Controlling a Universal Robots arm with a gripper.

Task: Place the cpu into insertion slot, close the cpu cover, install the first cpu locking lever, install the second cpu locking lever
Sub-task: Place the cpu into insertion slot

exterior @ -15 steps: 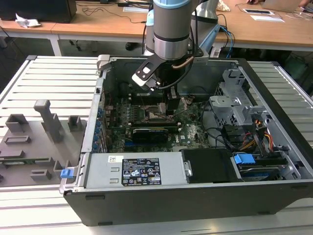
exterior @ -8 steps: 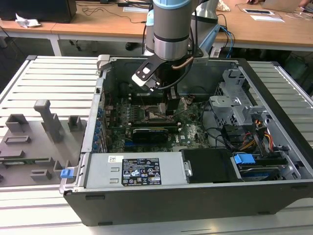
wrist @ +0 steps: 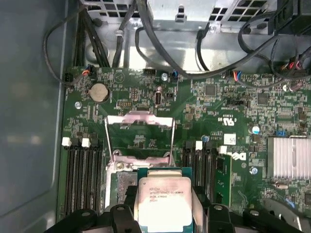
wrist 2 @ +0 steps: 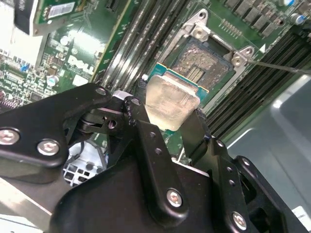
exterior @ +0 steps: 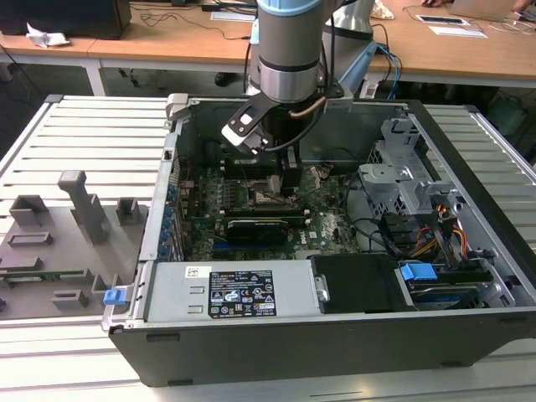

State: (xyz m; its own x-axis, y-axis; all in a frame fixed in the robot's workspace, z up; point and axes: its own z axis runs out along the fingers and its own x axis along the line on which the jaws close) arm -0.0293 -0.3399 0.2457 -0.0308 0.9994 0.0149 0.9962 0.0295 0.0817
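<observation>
Black gripper (wrist 2: 169,110) fingers (wrist 2: 149,143) nearest the lens in the second wrist view, clamped on two opposite edges of the cpu (wrist 2: 171,99); jaws apart by the chip's width and no further. Chip held silver side up, slightly tilted, just beside the near edge of the insertion slot (wrist 2: 203,62), not seated.

Second wrist view: socket contacts bare inside the metal rim; thin metal rod (wrist 2: 279,66), probably a locking lever, running off one corner.

First wrist view: printed top face of the cpu (wrist: 163,201) between the fingers; cpu cover (wrist: 140,118) swung open, away from the slot, green board visible through its window; memory slots (wrist: 82,170) on both sides of the socket; finned heat sink (wrist: 289,158) well apart from it.

Exterior view: gripper (exterior: 285,180) lowered into the open computer case (exterior: 293,356). Contents of the case: motherboard (exterior: 327,222) on the floor, grey power supply (exterior: 239,293) along the near wall, drive cage (exterior: 410,167) and cables toward the exterior view's right.
</observation>
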